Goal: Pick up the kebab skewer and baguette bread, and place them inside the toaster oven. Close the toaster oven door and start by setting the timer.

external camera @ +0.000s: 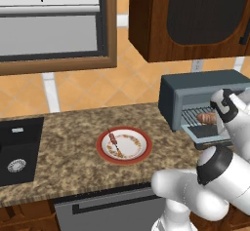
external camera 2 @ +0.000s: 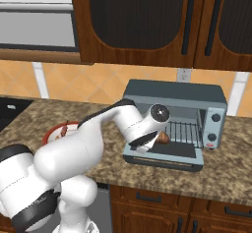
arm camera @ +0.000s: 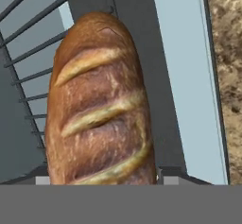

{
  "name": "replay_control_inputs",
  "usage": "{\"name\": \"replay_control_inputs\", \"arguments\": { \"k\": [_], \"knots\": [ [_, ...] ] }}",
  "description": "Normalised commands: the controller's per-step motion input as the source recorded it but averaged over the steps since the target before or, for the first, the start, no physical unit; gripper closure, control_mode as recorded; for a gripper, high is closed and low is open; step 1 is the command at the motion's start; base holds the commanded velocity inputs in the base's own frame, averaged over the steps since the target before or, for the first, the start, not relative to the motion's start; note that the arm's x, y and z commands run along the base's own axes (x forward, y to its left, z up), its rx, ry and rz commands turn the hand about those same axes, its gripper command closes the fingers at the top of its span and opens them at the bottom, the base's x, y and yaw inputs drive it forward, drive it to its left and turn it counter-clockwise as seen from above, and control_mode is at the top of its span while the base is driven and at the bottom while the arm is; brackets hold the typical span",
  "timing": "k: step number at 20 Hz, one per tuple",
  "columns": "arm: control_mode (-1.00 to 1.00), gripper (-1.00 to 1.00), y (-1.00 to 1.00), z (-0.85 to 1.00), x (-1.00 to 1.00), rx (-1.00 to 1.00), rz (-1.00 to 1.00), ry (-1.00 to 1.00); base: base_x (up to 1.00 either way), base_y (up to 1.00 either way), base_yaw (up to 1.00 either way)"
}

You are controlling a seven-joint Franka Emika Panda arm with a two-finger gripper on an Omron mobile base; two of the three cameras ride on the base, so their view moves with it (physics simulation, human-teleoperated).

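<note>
So the baguette bread (arm camera: 99, 100) is sitting in your tool (external camera 2: 156, 139) right at the mouth of the toaster oven (external camera 2: 174, 95), over the dropped toaster oven door (external camera 2: 165, 157) with the wire rack (external camera 2: 183, 131) just behind it. The tool looks clamped across the loaf, though the fingertips are tucked behind the bread, so you can't see the contact itself. I'd guess the loaf is light and has a stiff crust, so holding it across the middle seems fine and it shouldn't sag. The kebab skewer (external camera: 115, 144) is on the red-rimmed plate (external camera: 141, 154) out on the countertop (external camera: 68, 127). That one looks fiddly: thin, light, probably rolls. I'd go for a chunk near the centre, not the bare stick.
</note>
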Motion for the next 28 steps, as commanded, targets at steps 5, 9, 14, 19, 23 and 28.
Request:
{"name": "replay_control_inputs", "arguments": {
  "k": [5,9,14,19,23,28],
  "knots": [
    [-1.0,1.0,-0.29,-0.02,0.33,-0.01,0.11,-0.08,0.0,0.0,0.0],
    [-1.0,1.0,-0.59,0.03,-0.06,-0.01,-0.01,0.0,0.0,0.0,0.0],
    [-1.0,1.0,-0.11,0.23,0.0,-0.01,-0.06,-0.02,0.0,0.0,0.0],
    [-1.0,1.0,0.0,0.0,0.18,0.0,0.0,-0.06,0.0,0.0,0.0],
    [-1.0,1.0,0.01,0.01,0.28,0.0,0.0,-0.01,0.0,0.0,0.0],
    [-1.0,1.0,0.01,0.0,0.22,0.0,0.0,0.0,0.0,0.0,0.0]
  ]
}}
